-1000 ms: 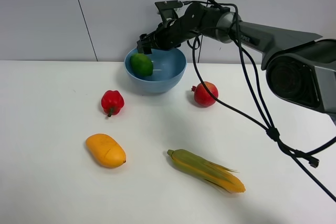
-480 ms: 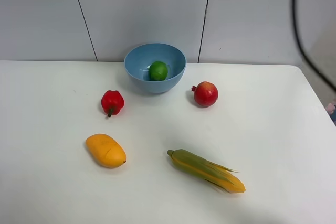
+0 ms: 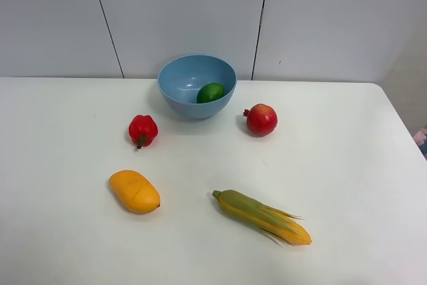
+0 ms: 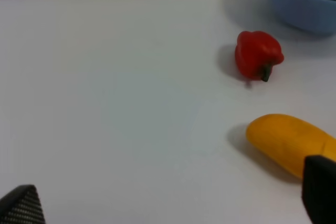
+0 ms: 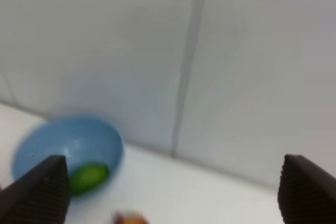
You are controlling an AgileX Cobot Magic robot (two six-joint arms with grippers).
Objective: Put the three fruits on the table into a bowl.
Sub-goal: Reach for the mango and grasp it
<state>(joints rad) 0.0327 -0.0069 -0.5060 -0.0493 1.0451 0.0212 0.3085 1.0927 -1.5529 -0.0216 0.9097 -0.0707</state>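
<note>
The green lime [image 3: 211, 93] lies inside the light-blue bowl [image 3: 180, 79] at the back of the white table [image 3: 347, 178]. The red pomegranate [image 3: 261, 119] stands right of the bowl. The orange-yellow mango [image 3: 134, 191] lies at the front left. No arm shows in the high view. My left gripper [image 4: 173, 203] is open and empty, with the mango [image 4: 286, 142] by one fingertip [image 4: 319, 187]. My right gripper [image 5: 173, 192] is open and empty, high up and drawn back from the bowl [image 5: 63, 148] with the lime [image 5: 88, 178] in it.
A red bell pepper [image 3: 143, 130] with a green stem stands between the bowl and the mango; it also shows in the left wrist view [image 4: 258, 55]. A yellow-green corn cob [image 3: 261, 216] lies at the front middle. A grey panelled wall runs behind the table.
The right arm let the lime go into the bowl and withdrew out of the high view. The lime rolled to the right side of the bowl.
</note>
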